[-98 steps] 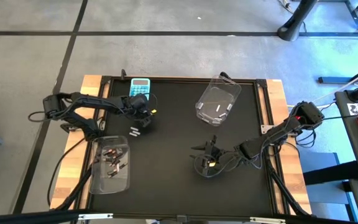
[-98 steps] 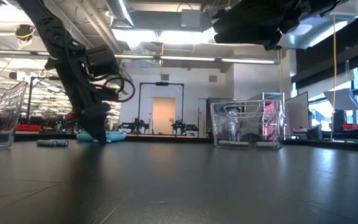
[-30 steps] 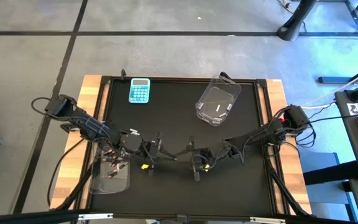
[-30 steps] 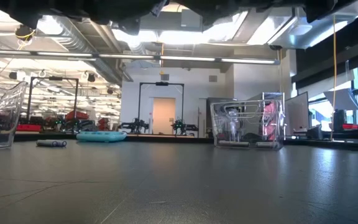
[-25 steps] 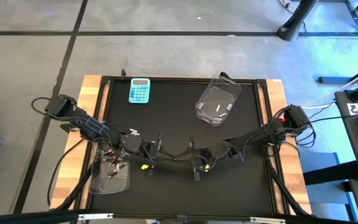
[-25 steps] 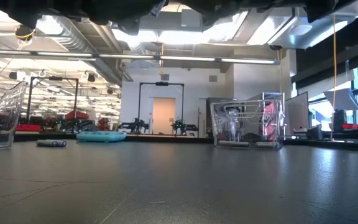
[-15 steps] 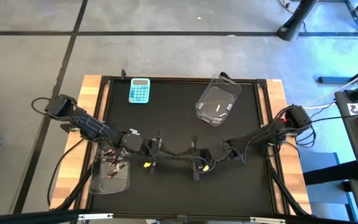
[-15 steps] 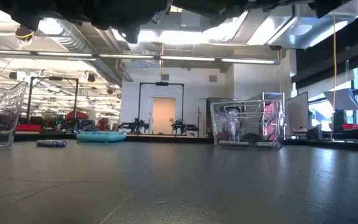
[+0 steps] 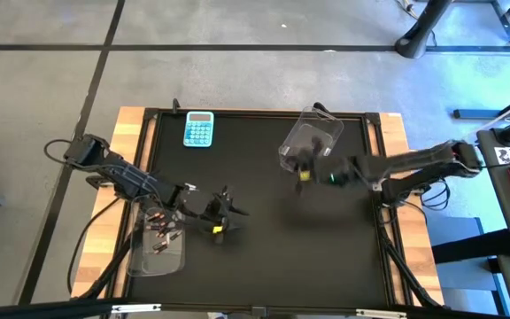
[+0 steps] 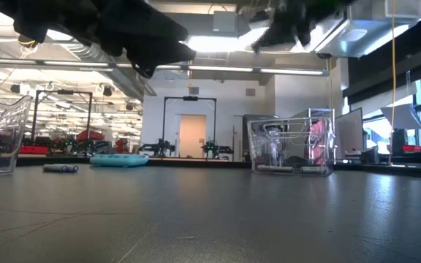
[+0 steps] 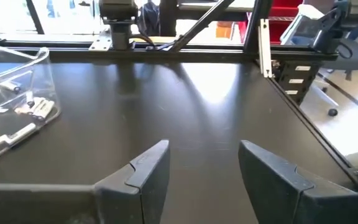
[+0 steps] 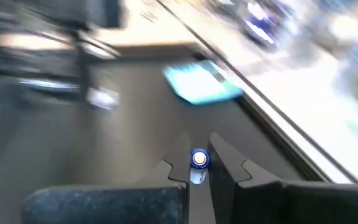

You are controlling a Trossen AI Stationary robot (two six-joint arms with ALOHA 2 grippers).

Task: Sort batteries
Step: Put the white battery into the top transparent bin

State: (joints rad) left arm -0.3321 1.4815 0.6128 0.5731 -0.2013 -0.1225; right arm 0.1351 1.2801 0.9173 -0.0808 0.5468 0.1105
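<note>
Half a second ago the two tools met nose to nose near the middle front of the counter [image 9: 264,257]; now they have parted, and the right tool [image 12: 199,169] has swung away to hover over the far clear bin [image 9: 312,142], a battery [image 12: 198,159] pinched upright between its fingertips, its silvery-blue end cap facing the wrist camera; the high view shows that arm smeared with motion, so it reads as mid-swing rather than settled. The left tool [image 11: 201,171] hangs near where the meeting took place, just beside the near bin [image 9: 158,237], its fingers spread and nothing between them; that looks like a hand-over finished, the left having given up the cell and the right carrying it off. The near bin holds several dark-and-red batteries [image 9: 159,226]; the far bin shows a few pale batteries [image 11: 35,107] on its floor in the left wrist view; a single battery [image 10: 61,168] lies loose on the counter, seen in the low view in front of the light-blue calculator [image 9: 199,128]. In my judgement the carried cell is about to join the far bin, and the loose one is left to sort.
</note>
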